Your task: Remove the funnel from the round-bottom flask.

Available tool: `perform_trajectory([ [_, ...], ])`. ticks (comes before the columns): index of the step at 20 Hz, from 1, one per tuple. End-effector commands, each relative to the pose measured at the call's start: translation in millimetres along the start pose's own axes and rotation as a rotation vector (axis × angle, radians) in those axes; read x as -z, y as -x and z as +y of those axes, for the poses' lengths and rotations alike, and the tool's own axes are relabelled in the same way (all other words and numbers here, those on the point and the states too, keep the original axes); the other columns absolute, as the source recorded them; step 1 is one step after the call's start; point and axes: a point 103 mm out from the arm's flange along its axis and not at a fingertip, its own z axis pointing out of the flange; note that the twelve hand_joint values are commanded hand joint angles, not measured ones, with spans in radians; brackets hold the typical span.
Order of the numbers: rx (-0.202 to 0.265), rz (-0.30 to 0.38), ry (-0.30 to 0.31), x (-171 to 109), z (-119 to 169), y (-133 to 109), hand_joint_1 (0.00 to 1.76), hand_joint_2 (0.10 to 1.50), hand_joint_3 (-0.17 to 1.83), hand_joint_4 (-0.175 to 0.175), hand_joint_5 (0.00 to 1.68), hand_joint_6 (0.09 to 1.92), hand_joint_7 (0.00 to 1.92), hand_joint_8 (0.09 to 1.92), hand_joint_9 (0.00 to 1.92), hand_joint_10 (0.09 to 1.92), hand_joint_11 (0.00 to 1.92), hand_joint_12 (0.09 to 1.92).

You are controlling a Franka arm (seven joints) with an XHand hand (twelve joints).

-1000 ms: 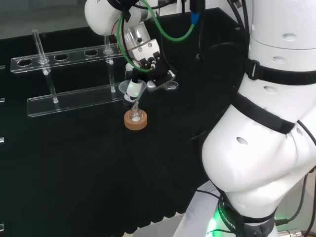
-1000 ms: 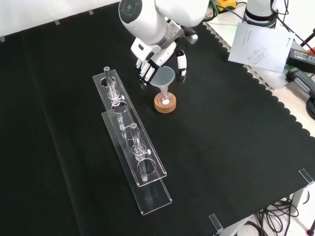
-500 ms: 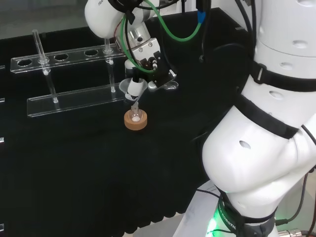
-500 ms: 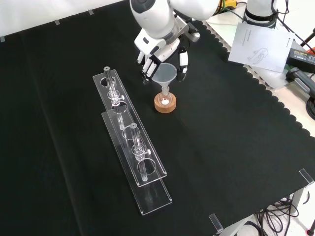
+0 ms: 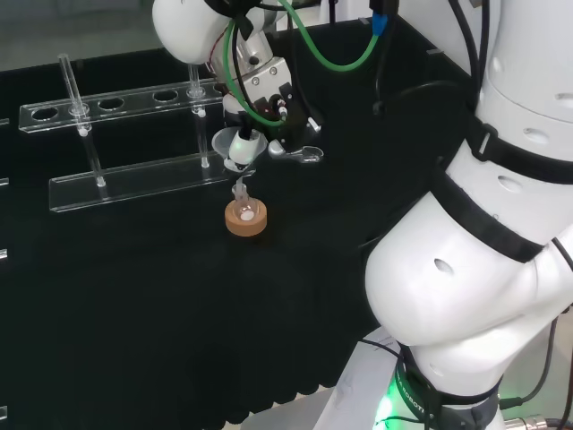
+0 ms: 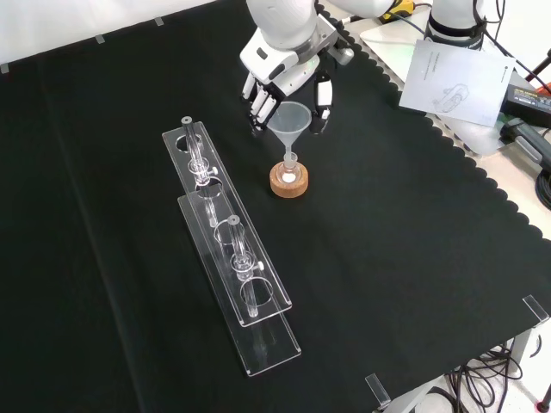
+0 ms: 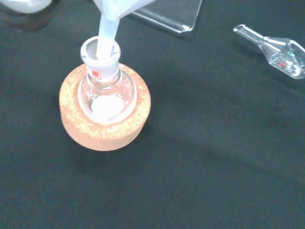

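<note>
Gripping the clear plastic funnel (image 6: 290, 122) by its cone, the black and white hand (image 6: 288, 76) has fingers curled round it. Funnel stem tip sits w/in the neck of the small clear round-bottom flask (image 7: 106, 86), upright on its cork ring stand (image 6: 288, 179), near the black cloth's (image 6: 413, 241) middle in front view.

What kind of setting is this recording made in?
Most likely a robotics lab bench set up for chemistry handling. A small clear round-bottom flask sits on a cork ring stand, clear acrylic test-tube racks stand on the black cloth, and cables and papers lie at the bench edge.
</note>
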Motion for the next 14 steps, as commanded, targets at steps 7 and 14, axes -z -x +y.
perform_trajectory([
  [7,-0.050,-0.025,0.079,67,-40,20,0.82,0.72,0.49,-0.030,0.64,0.60,0.82,0.67,1.30,0.32,0.75,1.13],
  [14,-0.077,-0.034,0.103,98,-43,37,0.82,0.72,0.49,-0.031,0.64,0.61,0.82,0.67,1.29,0.32,0.75,1.14],
])
